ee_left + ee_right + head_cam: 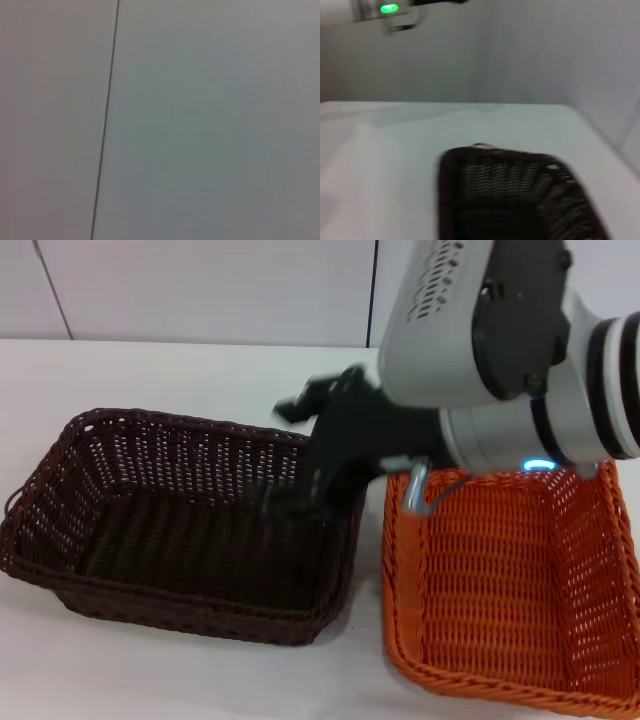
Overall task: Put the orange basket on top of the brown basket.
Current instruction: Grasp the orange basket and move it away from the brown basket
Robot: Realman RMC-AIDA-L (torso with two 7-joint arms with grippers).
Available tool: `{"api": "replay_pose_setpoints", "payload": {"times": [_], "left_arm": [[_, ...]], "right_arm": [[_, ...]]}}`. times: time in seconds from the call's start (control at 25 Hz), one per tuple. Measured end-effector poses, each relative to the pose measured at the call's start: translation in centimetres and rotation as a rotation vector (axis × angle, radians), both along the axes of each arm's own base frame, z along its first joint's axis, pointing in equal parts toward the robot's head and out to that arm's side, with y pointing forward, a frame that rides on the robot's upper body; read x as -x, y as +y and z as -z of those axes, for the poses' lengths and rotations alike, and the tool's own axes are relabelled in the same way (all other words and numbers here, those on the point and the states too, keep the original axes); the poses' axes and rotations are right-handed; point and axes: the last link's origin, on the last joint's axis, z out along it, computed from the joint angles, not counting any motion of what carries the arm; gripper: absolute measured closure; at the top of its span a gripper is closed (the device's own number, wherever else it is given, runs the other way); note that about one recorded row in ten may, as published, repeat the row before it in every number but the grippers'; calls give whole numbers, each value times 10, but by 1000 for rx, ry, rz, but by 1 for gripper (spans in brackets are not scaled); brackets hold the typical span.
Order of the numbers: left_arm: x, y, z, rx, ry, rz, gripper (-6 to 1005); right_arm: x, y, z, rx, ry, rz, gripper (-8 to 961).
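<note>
The brown basket [180, 520] stands on the white table at the left. It also shows in the right wrist view [520, 195]. The orange basket [510, 590] stands on the table right beside it, at the right. My right gripper [292, 452] reaches in from the upper right and hangs blurred over the brown basket's right end, just left of the orange basket's far-left corner. Its black fingers look spread apart and hold nothing. The left gripper is out of view; its wrist view shows only a pale wall.
The white table [150, 370] runs back to a pale panelled wall [200, 290]. My right arm's grey and white body [500, 350] covers the orange basket's far rim. A strip of table [150, 670] lies in front of the baskets.
</note>
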Motion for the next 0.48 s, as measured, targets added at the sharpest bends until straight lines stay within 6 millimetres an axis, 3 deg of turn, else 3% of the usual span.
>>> {"api": "replay_pose_setpoints", "payload": {"times": [0.48], "left_arm": [[6, -2, 2, -13, -29, -23, 467]], "right_arm": [[-11, -17, -21, 174, -159, 55, 210]]}}
